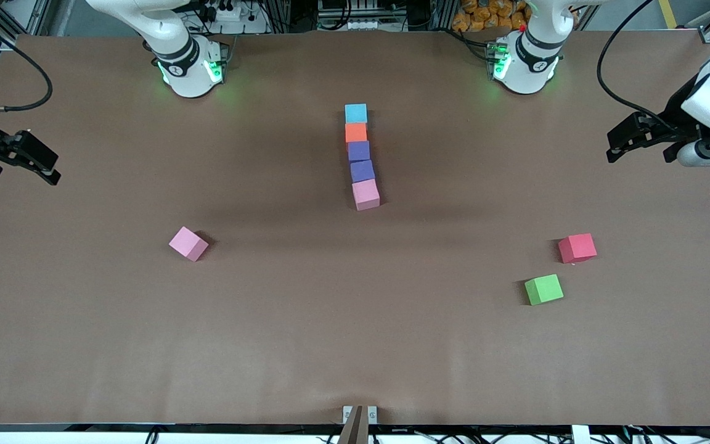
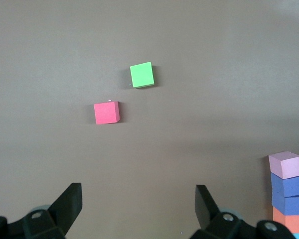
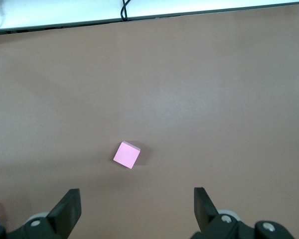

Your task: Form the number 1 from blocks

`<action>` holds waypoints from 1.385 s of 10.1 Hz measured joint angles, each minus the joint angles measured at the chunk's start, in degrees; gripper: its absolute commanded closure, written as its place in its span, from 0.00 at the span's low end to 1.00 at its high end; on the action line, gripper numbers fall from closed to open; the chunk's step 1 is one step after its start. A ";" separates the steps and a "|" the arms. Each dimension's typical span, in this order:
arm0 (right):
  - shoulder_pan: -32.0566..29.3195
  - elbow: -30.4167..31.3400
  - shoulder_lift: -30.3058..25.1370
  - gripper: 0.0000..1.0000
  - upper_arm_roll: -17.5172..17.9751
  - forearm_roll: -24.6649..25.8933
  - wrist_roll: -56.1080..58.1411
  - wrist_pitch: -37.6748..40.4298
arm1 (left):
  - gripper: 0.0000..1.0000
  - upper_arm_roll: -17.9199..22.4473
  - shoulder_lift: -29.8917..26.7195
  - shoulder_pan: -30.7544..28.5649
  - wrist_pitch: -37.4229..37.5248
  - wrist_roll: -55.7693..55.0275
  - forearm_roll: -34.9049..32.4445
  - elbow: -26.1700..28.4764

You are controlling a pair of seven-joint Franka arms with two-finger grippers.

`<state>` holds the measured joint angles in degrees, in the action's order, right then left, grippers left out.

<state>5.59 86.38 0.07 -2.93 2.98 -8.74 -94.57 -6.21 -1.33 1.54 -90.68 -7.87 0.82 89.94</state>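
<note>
A touching row of blocks runs down the table's middle: light blue (image 1: 355, 113) farthest from the front camera, then orange (image 1: 356, 132), two purple (image 1: 359, 150) (image 1: 362, 170), and pink (image 1: 365, 194) nearest. A loose pink block (image 1: 188, 243) (image 3: 126, 155) lies toward the right arm's end. A red block (image 1: 577, 247) (image 2: 106, 112) and a green block (image 1: 543, 289) (image 2: 141, 74) lie toward the left arm's end. My left gripper (image 1: 615, 150) (image 2: 138, 203) hangs open and empty over the table's left-arm end. My right gripper (image 1: 47, 168) (image 3: 137, 205) hangs open and empty over the right-arm end.
Brown paper (image 1: 355, 333) covers the whole table. Both arm bases (image 1: 188, 68) (image 1: 524, 61) stand along the edge farthest from the front camera, with cables there. A small clamp (image 1: 359, 414) sits at the edge nearest the camera.
</note>
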 measured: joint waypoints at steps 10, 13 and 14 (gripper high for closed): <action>-1.61 -0.04 -0.23 0.00 0.57 -0.12 2.70 0.55 | 0.00 2.73 0.74 1.40 -0.49 0.35 -0.42 0.00; -1.60 -0.04 -0.23 0.00 1.03 -0.35 2.70 0.55 | 0.00 2.72 0.76 1.42 -0.49 1.03 -2.28 0.00; -1.60 -0.04 -0.23 0.00 1.02 -0.36 2.68 0.55 | 0.00 2.73 0.75 1.41 -0.49 1.08 -2.32 0.00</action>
<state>3.99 86.34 -0.16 -1.91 2.62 -6.06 -94.02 -3.48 -0.57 2.95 -91.17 -6.79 -1.50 89.94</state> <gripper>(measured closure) 0.000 0.000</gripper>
